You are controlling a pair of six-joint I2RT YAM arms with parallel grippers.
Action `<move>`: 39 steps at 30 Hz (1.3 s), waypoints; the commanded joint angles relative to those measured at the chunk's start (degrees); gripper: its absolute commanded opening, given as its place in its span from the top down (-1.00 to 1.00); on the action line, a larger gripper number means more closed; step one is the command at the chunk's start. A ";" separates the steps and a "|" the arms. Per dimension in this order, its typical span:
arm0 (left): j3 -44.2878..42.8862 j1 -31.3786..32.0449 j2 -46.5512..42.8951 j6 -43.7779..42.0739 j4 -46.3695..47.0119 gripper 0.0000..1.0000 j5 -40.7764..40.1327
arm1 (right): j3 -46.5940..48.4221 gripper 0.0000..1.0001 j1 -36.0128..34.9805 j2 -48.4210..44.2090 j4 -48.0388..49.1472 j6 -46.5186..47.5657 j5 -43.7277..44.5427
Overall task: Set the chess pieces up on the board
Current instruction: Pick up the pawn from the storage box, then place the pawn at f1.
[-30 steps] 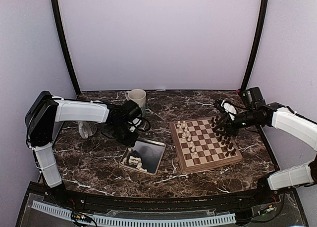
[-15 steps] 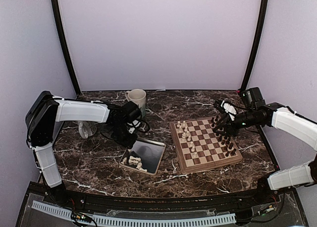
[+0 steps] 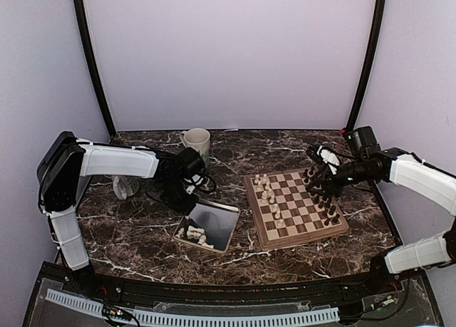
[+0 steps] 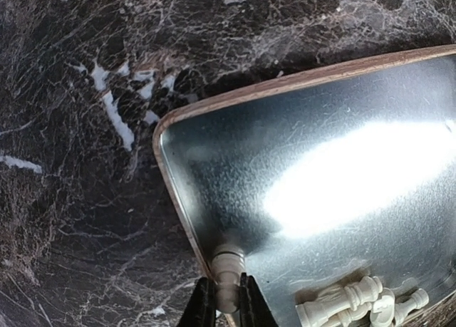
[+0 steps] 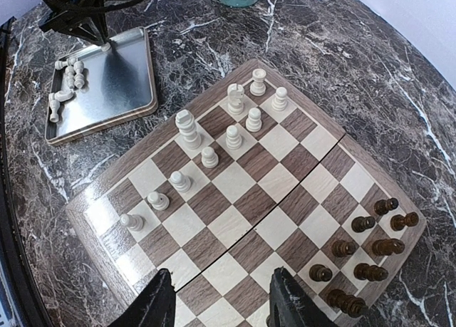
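My left gripper [image 4: 227,307] is shut on one cream-white chess piece [image 4: 228,270] at the far left corner of the silver tray [image 4: 299,142]. Several more white pieces [image 4: 356,302] lie loose in the tray's near end. In the top view the left gripper [image 3: 187,202] sits over that tray [image 3: 217,220]. The wooden board [image 3: 296,220] lies to the right, with several white pieces [image 3: 267,191] standing along its left side. My right gripper [image 5: 222,302] hovers open above the board [image 5: 231,226], holding nothing.
Dark brown pieces [image 5: 370,248] stand along the board's right side. A cream mug [image 3: 197,140] is at the back, and a clear glass [image 3: 125,187] stands beneath the left arm. The table's right edge lies just past the board.
The left jaws have closed on a white piece at the tray's corner, and the gripper has shifted slightly. The right arm has not moved.
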State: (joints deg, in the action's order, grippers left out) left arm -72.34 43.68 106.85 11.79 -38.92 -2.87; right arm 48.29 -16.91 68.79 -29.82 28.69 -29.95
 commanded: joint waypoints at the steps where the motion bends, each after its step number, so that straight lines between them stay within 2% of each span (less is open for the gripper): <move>1: -1.82 0.96 -1.45 -2.07 0.12 0.87 3.34 | -0.52 0.09 0.20 -0.06 0.56 0.65 0.00; 8: -1.77 0.85 -2.14 -5.16 3.40 0.87 11.60 | -0.61 0.09 0.23 -0.15 0.37 0.65 0.06; 13: -1.92 1.02 -2.37 -6.87 4.21 0.87 13.28 | -0.66 0.09 0.17 -0.15 0.36 0.62 -0.01; 18: -3.90 4.94 -4.44 -10.84 8.87 0.86 15.97 | -0.56 0.09 0.25 0.14 0.69 0.45 0.64; 23: -10.59 10.89 -1.86 -15.36 10.46 0.85 14.17 | -0.38 0.09 0.29 0.57 1.54 -0.83 3.57; 29: -20.78 15.53 5.33 -20.03 8.01 0.85 10.64 | -0.46 0.10 0.33 0.59 2.39 -1.81 6.08; 35: -31.25 17.71 14.29 -22.00 4.77 0.85 7.62 | -0.47 0.09 0.44 0.57 2.40 -1.82 6.40; 39: -34.56 18.18 17.49 -22.58 3.97 0.85 7.10 | -0.63 0.09 0.50 0.65 2.45 -1.70 6.49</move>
State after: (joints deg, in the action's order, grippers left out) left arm -103.15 61.41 123.28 -8.82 -31.40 5.96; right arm 48.29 -16.80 69.23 -29.10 27.40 -24.01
